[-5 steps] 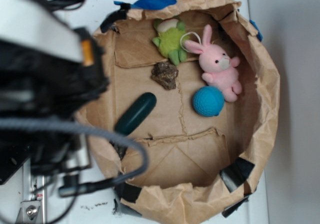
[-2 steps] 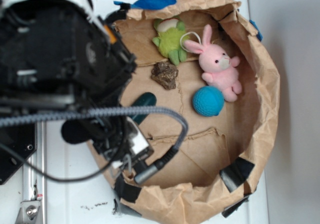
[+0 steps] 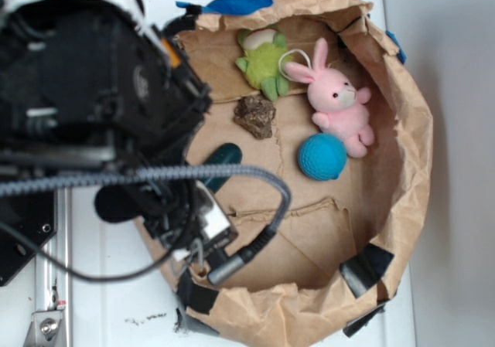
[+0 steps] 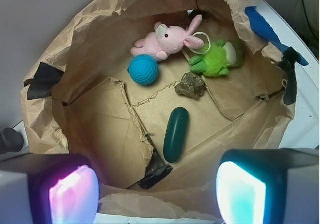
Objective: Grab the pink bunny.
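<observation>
While our gripper [image 4: 157,191] hangs above the near rim of the crumpled brown paper bag [image 3: 410,154], its two fingers [image 4: 70,191] stand wide apart with nothing between them, one glowing pink and the other teal in the wrist view. From the exterior view we cannot see the fingertips, since the black arm body covers the bag's left edge. Inside the bag we count five things, one of each. Nearest us lies a dark green capsule [image 4: 176,134], close to the middle of the floor. Beyond it sits a small brown rock [image 4: 191,85]. At the far wall lies the pink bunny [image 3: 338,100] on its side, well apart from the gripper. A blue ball [image 3: 322,157] touches the bunny, and a green plush toy [image 3: 264,61] lies just beside its ears.
</observation>
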### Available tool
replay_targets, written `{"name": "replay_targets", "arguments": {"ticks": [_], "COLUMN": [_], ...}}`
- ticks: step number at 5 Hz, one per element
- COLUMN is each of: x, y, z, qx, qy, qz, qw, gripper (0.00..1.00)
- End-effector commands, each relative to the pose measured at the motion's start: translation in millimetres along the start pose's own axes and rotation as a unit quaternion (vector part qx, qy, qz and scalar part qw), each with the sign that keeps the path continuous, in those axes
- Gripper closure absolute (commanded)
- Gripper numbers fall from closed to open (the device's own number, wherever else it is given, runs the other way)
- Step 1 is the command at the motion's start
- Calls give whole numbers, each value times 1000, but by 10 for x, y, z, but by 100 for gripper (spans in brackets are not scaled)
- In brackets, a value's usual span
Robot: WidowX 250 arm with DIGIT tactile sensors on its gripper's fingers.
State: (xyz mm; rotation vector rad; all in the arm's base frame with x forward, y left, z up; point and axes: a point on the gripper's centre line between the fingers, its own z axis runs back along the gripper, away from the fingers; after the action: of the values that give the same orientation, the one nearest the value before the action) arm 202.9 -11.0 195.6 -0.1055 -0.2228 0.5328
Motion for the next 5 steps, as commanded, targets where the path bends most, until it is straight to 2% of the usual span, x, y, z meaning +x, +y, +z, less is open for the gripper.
{"name": "replay_targets", "arguments": {"ticks": [1, 2, 3, 4, 5], "x": [124, 166, 272, 389, 596], "y": [54, 28, 134, 147, 65], "z": [-341, -668, -904, -1083, -1097], "qx": [46, 69, 71, 61, 41], "qy": [35, 51, 27, -18, -69], "qz": [139, 163, 169, 164, 151], "qw": [989, 983, 983, 984, 985], "gripper": [0, 0, 0, 0, 0]}}
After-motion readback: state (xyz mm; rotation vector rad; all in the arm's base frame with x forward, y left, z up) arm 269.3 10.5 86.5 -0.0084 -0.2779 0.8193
